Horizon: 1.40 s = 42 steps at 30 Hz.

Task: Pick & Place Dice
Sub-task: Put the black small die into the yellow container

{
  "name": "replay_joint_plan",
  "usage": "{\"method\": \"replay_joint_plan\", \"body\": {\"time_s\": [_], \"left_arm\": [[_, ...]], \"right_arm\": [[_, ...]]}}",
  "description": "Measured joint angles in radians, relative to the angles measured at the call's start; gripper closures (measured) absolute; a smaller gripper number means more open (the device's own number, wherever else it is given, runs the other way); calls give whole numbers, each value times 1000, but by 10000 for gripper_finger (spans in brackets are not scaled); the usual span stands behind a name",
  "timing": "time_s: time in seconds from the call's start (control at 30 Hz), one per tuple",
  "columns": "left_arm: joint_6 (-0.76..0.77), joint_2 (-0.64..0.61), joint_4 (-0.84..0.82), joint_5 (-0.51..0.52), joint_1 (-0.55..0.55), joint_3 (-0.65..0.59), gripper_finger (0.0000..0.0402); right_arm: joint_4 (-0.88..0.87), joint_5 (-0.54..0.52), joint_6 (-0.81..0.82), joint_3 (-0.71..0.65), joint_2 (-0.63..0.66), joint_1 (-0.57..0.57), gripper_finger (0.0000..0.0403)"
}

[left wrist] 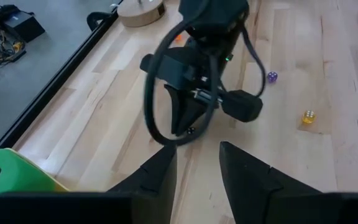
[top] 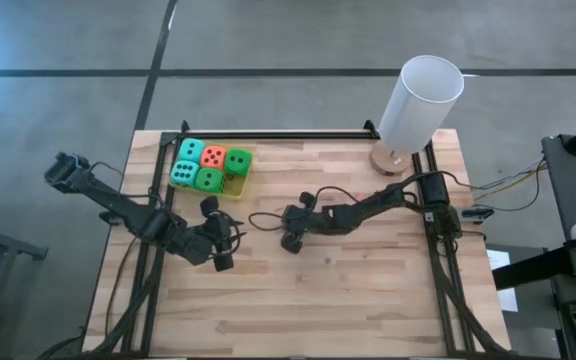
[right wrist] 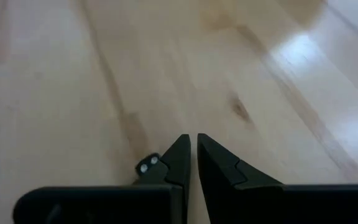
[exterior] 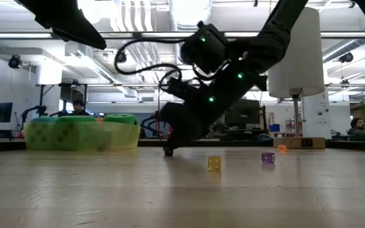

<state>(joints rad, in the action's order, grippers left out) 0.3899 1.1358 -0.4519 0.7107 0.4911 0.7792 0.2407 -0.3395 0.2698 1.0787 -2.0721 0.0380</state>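
I see the table (top: 368, 290) whole from above. A white lamp (top: 420, 100) stands on a wooden foot at the far corner, behind the right arm.

My left claw (left wrist: 197, 148) hangs well above the boards near mid-table. Its fingers are parted with only bare wood in the gap. Facing it, close by, my right claw (right wrist: 193, 146) has its tips down at the table, pinched to a thin slit. I see nothing between them. The right wrist view shows a tiny dark speck (right wrist: 145, 167) with two pale dots just beside one finger.

The yellow tray (top: 236, 186) sits beyond the left claw, toward the far-left corner and well apart from the right claw. All five dice (top: 211, 158) lie in it, pips up, in two rows: three behind, two in front. Cubes have no long side, but the block runs across the table, slightly tilted. The low view shows them through the tray wall (exterior: 125, 136).

Three small dice (exterior: 214, 163) are scattered around the right arm. They show clearly only in the low and left wrist views.

I can read no writing anywhere.
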Motion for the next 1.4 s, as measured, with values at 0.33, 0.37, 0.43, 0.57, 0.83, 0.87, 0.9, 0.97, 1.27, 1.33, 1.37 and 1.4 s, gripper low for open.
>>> {"method": "replay_joint_plan", "body": {"time_s": [0.33, 0.37, 0.43, 0.57, 0.83, 0.87, 0.9, 0.97, 1.27, 1.33, 1.37, 1.4], "left_arm": [[0, 0, 0, 0, 0, 0, 281], [0, 0, 0, 0, 0, 0, 281], [0, 0, 0, 0, 0, 0, 281], [0, 0, -2, 0, 0, 0, 278], [-1, 1, 5, -1, 0, 0, 281], [-1, 4, 13, 0, 0, 0, 281], [-16, 10, 15, 0, -1, 0, 281], [-69, 37, 41, 0, -2, 0, 279], [-156, 179, 271, -25, -47, 3, 276], [-100, 203, 307, -52, -73, 3, 278], [-71, 218, 302, -68, -85, 1, 279], [-40, 235, 302, -82, -100, 1, 279]], "right_arm": [[-117, -58, -106, 100, 14, 66, 375], [-143, -78, -111, 101, 27, 73, 374], [-169, -115, -117, 106, 58, 86, 374], [-181, -146, -125, 62, 148, 120, 374], [-180, -161, -106, -94, 400, 206, 374], [-181, -161, -104, -111, 426, 217, 374], [-175, -161, -100, -128, 453, 230, 374], [-181, -161, -97, -161, 504, 252, 374], [-176, -159, -95, -234, 625, 333, 374], [-185, -159, -98, -238, 639, 344, 374], [-181, -158, -98, -238, 645, 350, 374], [-181, -158, -98, -238, 651, 356, 374]]}}
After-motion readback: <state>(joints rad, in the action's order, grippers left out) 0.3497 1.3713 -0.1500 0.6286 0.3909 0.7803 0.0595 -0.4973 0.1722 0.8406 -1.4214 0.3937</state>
